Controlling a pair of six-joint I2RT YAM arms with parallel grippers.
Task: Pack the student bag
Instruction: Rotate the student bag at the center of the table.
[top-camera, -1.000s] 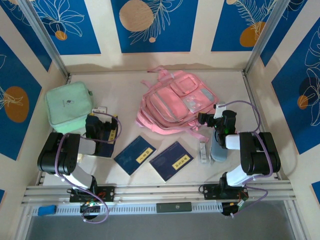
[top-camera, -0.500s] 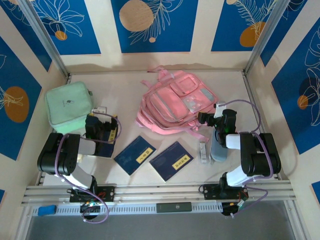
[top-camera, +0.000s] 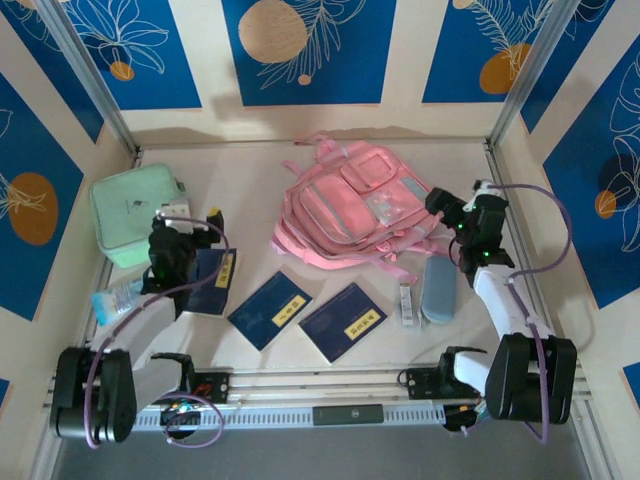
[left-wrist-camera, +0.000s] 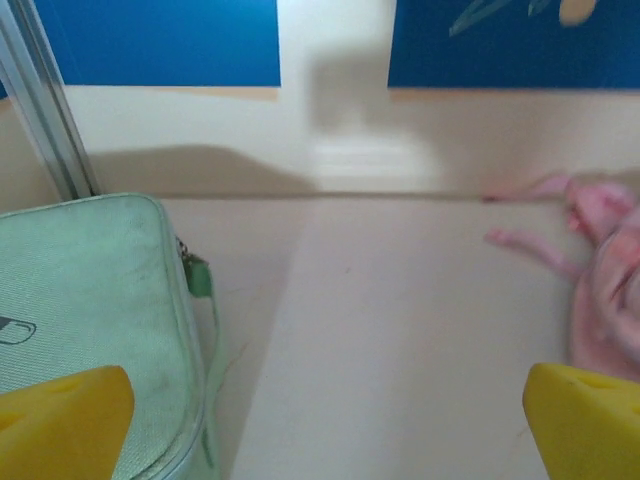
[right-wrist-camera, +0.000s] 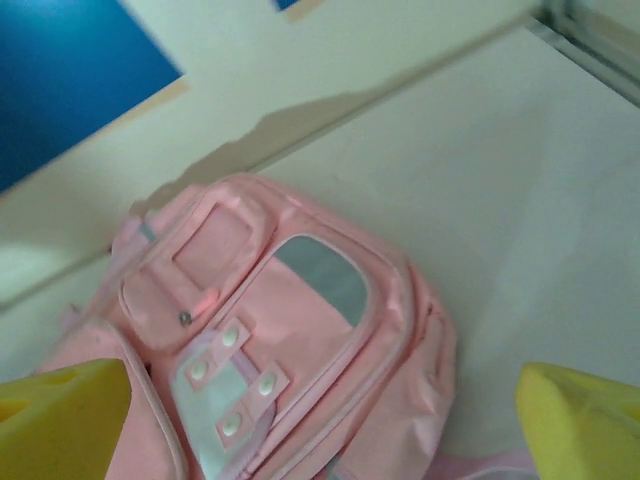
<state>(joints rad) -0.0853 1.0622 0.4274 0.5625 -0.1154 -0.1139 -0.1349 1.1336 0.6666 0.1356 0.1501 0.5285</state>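
Seen from above, the student bag (top-camera: 350, 205), a soft pink backpack with clear-fronted pockets, lies flat on the pale table (top-camera: 240, 180) toward 12 o'clock from the centre, its straps trailing toward 6 o'clock. The right gripper (right-wrist-camera: 320, 420) hovers at the bag's 3 o'clock edge with its yellow fingers (right-wrist-camera: 580, 420) spread wide and nothing between them; its wrist camera looks down on the bag's pockets. At 10 o'clock on the table sits a mint green zip case (top-camera: 135, 212). The left gripper (left-wrist-camera: 322, 420) hangs at that case's 4 o'clock corner, its jaws also wide apart and empty. Three dark blue booklets with yellow labels lie in a row at the bag's 7 o'clock: one (top-camera: 212, 280) beside the left arm, one (top-camera: 270, 310) in the middle, one (top-camera: 343, 322) nearest the centre. At the bag's 5 o'clock lie a grey-blue pouch (top-camera: 438, 290) and, just beside it, a small white tube (top-camera: 406, 303).
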